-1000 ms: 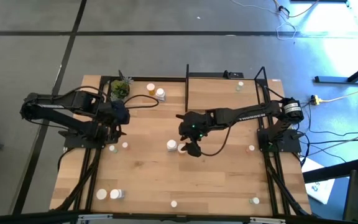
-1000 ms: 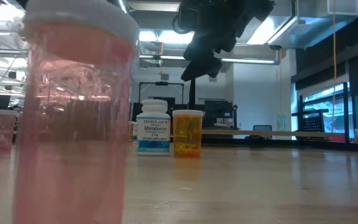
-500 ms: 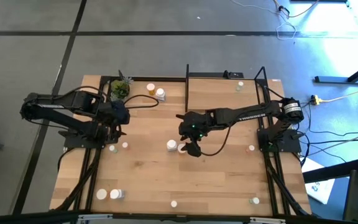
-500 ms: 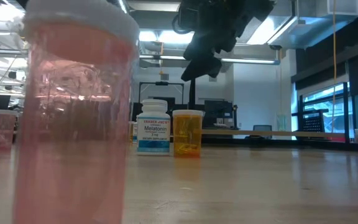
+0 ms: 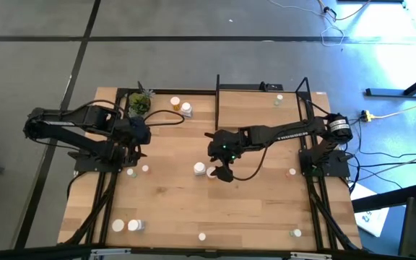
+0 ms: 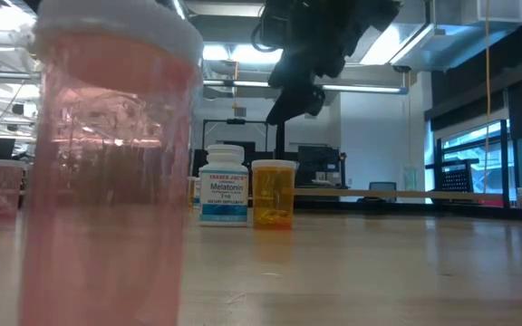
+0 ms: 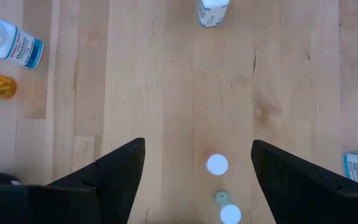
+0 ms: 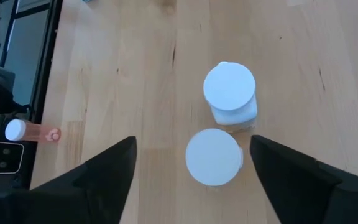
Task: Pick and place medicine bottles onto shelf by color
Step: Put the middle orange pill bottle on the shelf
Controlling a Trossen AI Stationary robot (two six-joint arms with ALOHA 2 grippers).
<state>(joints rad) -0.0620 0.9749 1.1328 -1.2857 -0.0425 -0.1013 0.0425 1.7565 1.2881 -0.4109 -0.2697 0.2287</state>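
Two medicine bottles stand mid-table, a white one and an orange one. In the right wrist view only their white caps show. My right gripper hangs open well above them, with its fingers over either side of the nearer cap. My left gripper waits open at the table's left, above two small capped bottles. The shelf spans the far edge and bears two bottles on its left part and another on its right.
A small green plant stands at the shelf's far left. A pink bottle stands close before the low camera. Other bottles stand near the front edge and at the right. Black posts rise from the shelf.
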